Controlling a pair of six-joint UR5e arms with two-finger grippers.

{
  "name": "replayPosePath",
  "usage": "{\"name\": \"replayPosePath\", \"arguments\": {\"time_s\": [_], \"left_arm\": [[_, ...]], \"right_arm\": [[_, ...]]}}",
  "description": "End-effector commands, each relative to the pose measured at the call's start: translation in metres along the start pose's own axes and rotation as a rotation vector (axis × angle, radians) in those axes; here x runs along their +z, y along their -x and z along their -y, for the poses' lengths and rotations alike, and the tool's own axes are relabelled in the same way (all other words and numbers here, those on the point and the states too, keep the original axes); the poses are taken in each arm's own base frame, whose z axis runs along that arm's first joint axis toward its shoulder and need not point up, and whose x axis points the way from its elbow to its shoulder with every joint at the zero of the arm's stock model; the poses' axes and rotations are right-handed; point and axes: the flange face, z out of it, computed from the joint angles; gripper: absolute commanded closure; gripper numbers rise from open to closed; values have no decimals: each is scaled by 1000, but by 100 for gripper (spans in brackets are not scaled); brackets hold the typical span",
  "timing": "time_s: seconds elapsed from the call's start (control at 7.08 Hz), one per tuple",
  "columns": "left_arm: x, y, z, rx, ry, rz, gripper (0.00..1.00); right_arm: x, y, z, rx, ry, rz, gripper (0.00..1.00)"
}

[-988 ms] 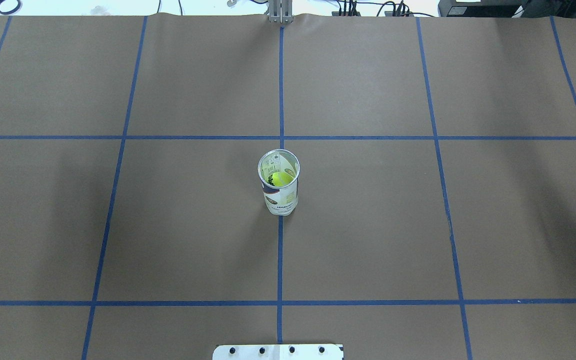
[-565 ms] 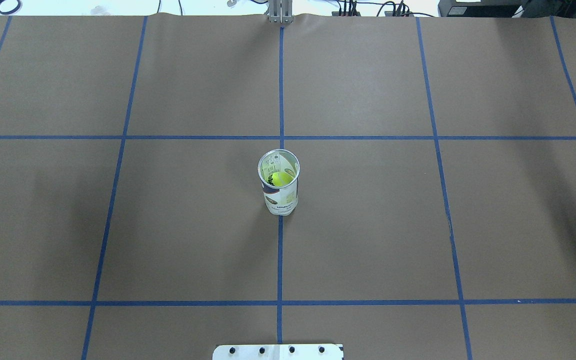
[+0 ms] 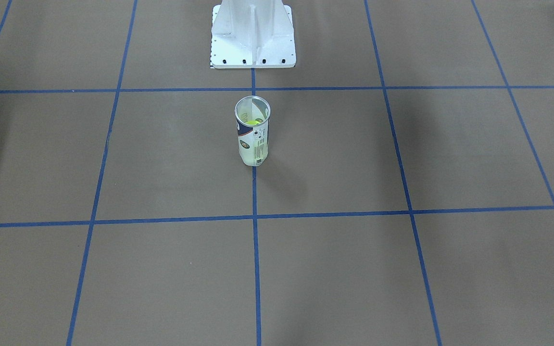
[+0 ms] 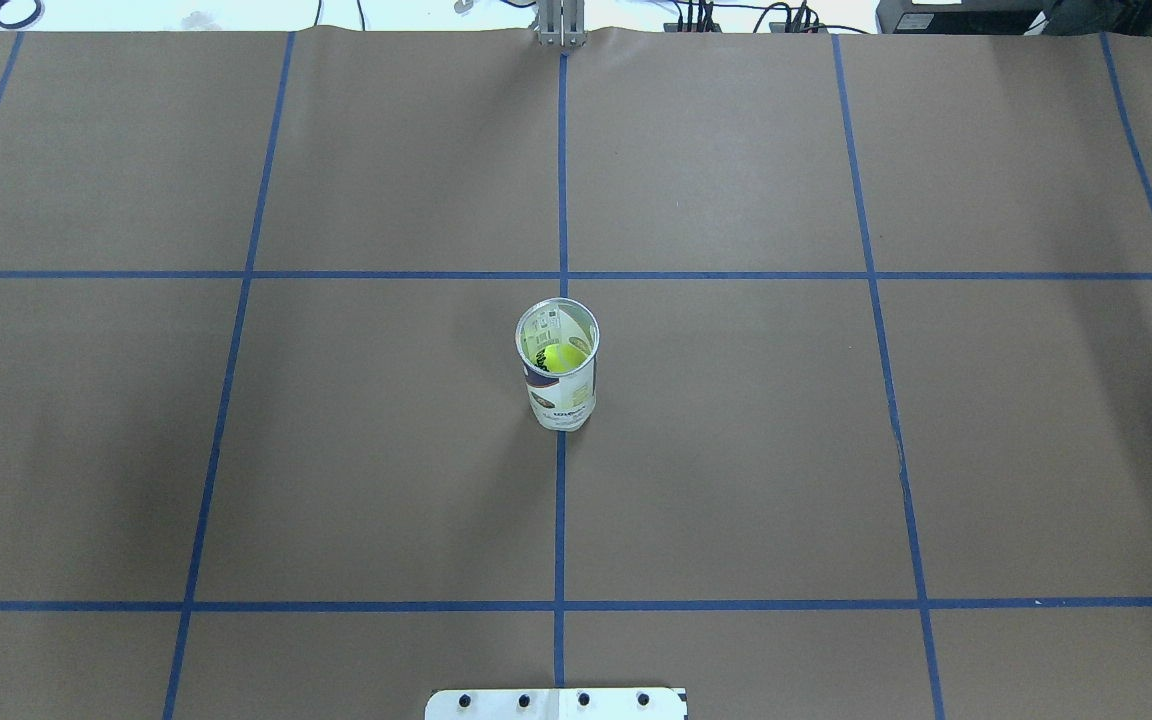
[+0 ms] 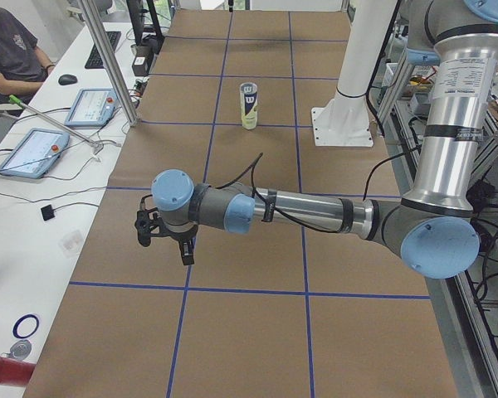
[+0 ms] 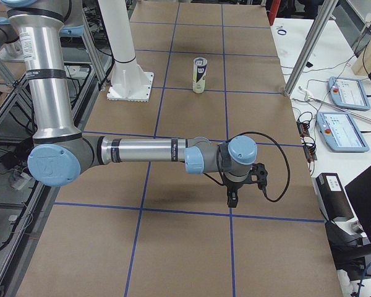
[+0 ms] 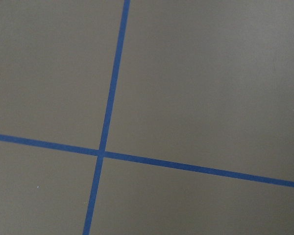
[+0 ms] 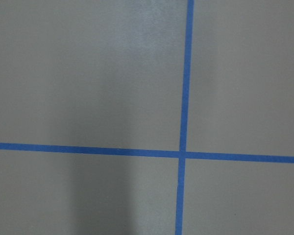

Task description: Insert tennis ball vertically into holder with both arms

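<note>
The holder [image 4: 557, 390], a clear can with a navy-and-white label and a metal rim, stands upright at the table's middle. It also shows in the front view [image 3: 253, 142] and both side views [image 5: 248, 105] [image 6: 200, 75]. The yellow-green tennis ball [image 4: 565, 359] sits inside it [image 3: 252, 122]. My left gripper [image 5: 187, 250] shows only in the exterior left view and my right gripper [image 6: 233, 199] in the exterior right view, with its tip at the top edge of the left one. Each hangs over bare paper far out to its side of the holder. Both are open. Both wrist views show only paper and blue tape.
The white pedestal base [image 3: 253, 36] stands at the robot's side of the table [image 4: 556, 703]. Blue tape lines grid the brown paper. Tablets [image 5: 29, 152] [image 6: 343, 130], aluminium posts [image 5: 108, 66] and a seated operator [image 5: 8, 50] are along the far edge.
A black tip of the right gripper at the overhead view's right edge has moved out of view. The arm shadows on both sides have slid outward. The holder and ball have not moved.
</note>
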Motion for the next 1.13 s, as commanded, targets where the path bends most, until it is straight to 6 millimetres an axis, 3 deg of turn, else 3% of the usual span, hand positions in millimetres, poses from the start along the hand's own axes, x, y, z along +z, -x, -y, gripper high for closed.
{"name": "replayPosePath", "arguments": {"time_s": [0.0, 0.14, 0.56, 0.99], "left_arm": [[1, 20, -15, 140, -11, 54, 1], [10, 47, -31, 171, 14, 65, 1], [21, 91, -63, 220, 35, 171, 1], [11, 76, -70, 108, 88, 142, 1]], "right_arm": [[-7, 6, 11, 2, -1, 1, 1], [-4, 4, 14, 5, 3, -5, 1], [0, 1, 25, 11, 10, -8, 1], [-4, 5, 26, -2, 1, -7, 1]]}}
